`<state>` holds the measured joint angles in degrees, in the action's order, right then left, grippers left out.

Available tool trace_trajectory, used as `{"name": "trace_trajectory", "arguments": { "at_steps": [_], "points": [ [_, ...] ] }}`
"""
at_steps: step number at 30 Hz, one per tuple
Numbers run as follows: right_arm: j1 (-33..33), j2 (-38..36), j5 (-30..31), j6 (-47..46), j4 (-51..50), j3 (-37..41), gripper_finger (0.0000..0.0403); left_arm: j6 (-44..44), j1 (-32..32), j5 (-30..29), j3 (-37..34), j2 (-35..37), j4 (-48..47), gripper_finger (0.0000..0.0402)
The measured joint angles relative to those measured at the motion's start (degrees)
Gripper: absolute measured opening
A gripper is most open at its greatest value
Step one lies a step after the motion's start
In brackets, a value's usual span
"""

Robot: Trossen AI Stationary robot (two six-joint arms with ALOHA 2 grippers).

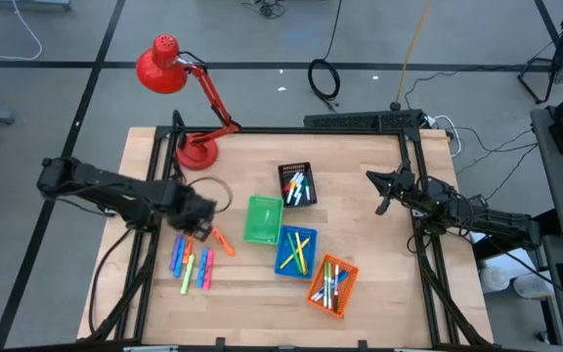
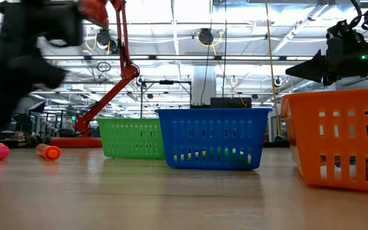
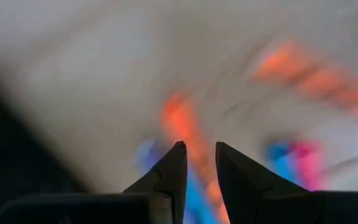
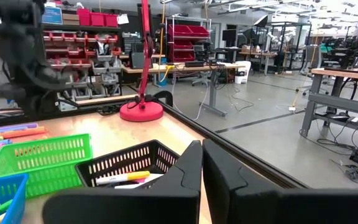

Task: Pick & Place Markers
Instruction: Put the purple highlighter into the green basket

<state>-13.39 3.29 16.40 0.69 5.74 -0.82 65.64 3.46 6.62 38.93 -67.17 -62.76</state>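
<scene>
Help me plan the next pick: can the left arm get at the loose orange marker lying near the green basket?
Probably yes. The left claw hovers right beside the orange marker, nothing lies between them, and the green basket stands clear to the side. Its fingers show only a narrow gap, so they would likely need widening.

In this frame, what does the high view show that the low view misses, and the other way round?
Only the high view shows the black basket with markers inside, the whole group of loose markers lying on the table beside the left hand, and both arms whole, the right hand waiting near the table's right edge. Only the low view shows the room beyond the table and the baskets' mesh sides. Both show the green basket, blue basket, orange basket, the red lamp and an orange marker on the wood.
</scene>
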Motion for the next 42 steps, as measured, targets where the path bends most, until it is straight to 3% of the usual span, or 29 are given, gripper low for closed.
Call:
{"name": "trace_trajectory", "arguments": {
  "at_steps": [2, 9, 17, 25, 29, 36, 42],
  "points": [
    [0.0, 0.0, 0.0, 0.0, 0.0, 0.0, 0.0000, 6.4, 3.1, 2.5, -2.6, 0.6, -0.9, 0.0088],
    [0.0, 0.1, 0.0, 0.0, 0.0, 0.0, 0.0000, 16.1, 9.8, 1.0, -2.0, 1.8, -0.6, 0.0088],
    [0.0, 0.1, 0.0, 0.0, 0.0, 0.0, 0.0000, 34.1, 15.8, 1.5, -2.0, 0.2, -0.5, 0.0088],
    [0.0, 0.1, 0.0, 0.0, 0.0, 0.0, 0.0000, 49.0, 23.7, 11.2, -2.0, -6.5, -2.9, 0.0088],
    [0.0, 0.1, 0.0, 0.0, 0.0, 0.0, 0.0000, 57.0, 28.5, 12.8, -2.0, -9.1, -4.9, 0.0088],
    [0.0, 0.1, 0.0, 0.0, 0.0, 0.0, 0.0000, 58.0, 31.9, 6.8, -2.0, -10.6, 3.0, 0.0088],
    [0.0, 0.1, 0.0, 0.0, 0.0, 0.0, 0.0000, 56.8, 31.9, 3.8, -2.0, -10.6, 2.9, 0.0088]
  ]
}}
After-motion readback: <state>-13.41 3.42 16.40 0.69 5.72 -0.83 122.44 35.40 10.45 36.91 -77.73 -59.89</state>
